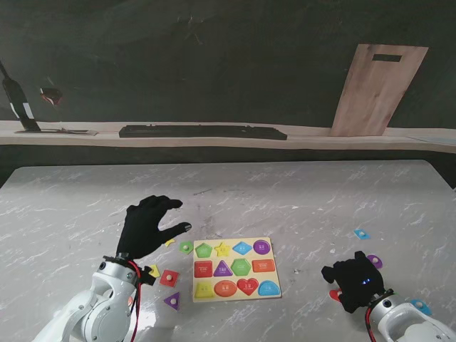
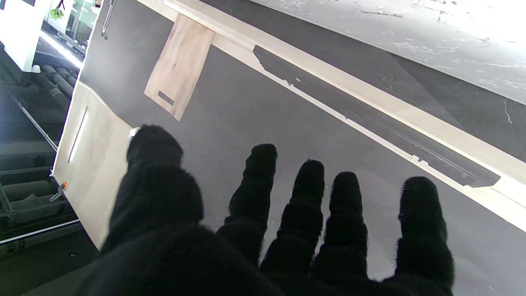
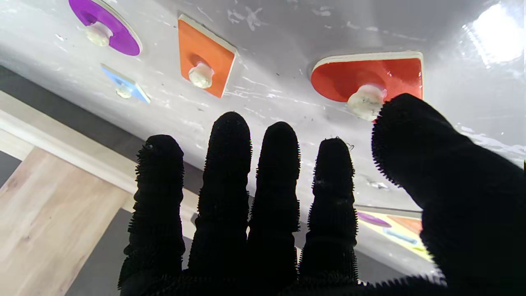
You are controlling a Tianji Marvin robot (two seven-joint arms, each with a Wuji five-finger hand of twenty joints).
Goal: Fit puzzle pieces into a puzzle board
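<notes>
The yellow puzzle board (image 1: 239, 298) lies in the middle near me, its recesses showing coloured shapes. My left hand (image 1: 147, 226) hovers open just left of the board, fingers spread (image 2: 308, 205), holding nothing. Loose pieces lie around it: a green hexagon (image 1: 186, 247), a red square (image 1: 169, 278) and a purple triangle (image 1: 172, 301). My right hand (image 1: 354, 282) is open to the right of the board, low over the table. Its thumb (image 3: 415, 139) sits beside the knob of a red piece (image 3: 341, 78). An orange square (image 3: 205, 55) and a purple disc (image 3: 104, 26) lie beyond the fingertips.
More small pieces lie on the marble table: two yellow ones (image 1: 154, 271), a blue one (image 1: 362, 234) farther right and another blue one (image 1: 420, 306) by my right forearm. A wooden board (image 1: 377, 89) leans on the back wall above a shelf holding a long black bar (image 1: 203, 132).
</notes>
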